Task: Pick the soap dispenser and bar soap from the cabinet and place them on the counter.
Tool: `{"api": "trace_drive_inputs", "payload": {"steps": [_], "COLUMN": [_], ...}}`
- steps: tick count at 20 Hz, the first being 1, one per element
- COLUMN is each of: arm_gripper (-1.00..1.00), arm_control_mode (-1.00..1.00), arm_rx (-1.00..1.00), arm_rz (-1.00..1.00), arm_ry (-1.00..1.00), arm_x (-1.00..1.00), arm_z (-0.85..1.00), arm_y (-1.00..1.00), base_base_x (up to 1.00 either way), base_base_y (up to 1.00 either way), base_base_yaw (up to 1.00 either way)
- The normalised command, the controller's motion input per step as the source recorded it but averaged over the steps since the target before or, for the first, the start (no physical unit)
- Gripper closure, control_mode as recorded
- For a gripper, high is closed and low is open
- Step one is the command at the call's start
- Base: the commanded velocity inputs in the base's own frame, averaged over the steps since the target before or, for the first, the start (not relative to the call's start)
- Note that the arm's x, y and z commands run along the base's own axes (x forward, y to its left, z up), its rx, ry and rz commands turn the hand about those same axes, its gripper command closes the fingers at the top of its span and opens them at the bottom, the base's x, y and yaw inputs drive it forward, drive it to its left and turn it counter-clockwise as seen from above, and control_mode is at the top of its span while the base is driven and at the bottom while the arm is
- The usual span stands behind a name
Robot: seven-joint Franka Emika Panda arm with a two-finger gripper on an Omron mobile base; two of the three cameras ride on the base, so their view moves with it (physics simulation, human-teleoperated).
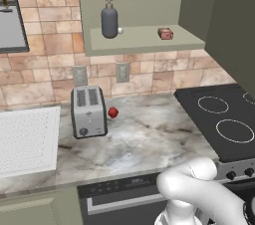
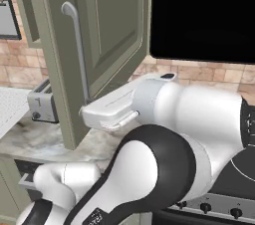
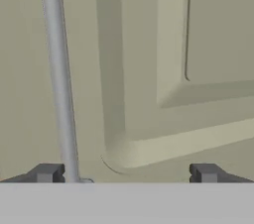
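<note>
The dispenser (image 1: 109, 18) and soap (image 1: 165, 33) sit on the cabinet (image 1: 144, 40) shelf, well beyond our fingers (image 3: 47, 173). Our gripper (image 3: 125, 174) is released, wide apart, the door handle (image 3: 58, 79) just inside the left tip. We should back off the door cleanly, then swing toward the shelf.

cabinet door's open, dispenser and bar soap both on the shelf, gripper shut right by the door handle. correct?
One thing is off: the gripper is open, not shut. The hand view shows its two fingertips set wide apart in front of the cabinet door, the bar handle just inside one tip. The rest holds: the left base view shows the soap dispenser and bar soap on the shelf.
</note>
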Motion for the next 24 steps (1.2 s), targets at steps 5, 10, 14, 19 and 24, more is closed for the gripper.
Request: {"api": "trace_drive_inputs", "payload": {"steps": [5,10,14,19,24], "arm_gripper": [-1.0,-1.0,-1.0,-1.0,-1.0], "arm_control_mode": [-1.0,-1.0,-1.0,-1.0,-1.0], "arm_rx": [-0.1,-0.08,-0.05,-0.01,0.0], "arm_rz": [-0.18,-0.16,-0.16,-0.15,-0.19], "arm_ry": [-0.01,-0.03,-0.02,-0.04,-0.01], "arm_x": [-0.05,-0.12,-0.14,-0.28,-0.2], "arm_z": [-0.11,-0.14,-0.07,-0.1,-0.07], "arm_y": [-0.04,-0.07,-0.09,-0.02,0.0], "base_base_x": [0.0,0.0,0.0,0.0,0.0], "base_base_y": [0.0,0.0,0.0,0.0,0.0], "base_base_yaw": [0.0,0.0,0.0,0.0,0.0]}}
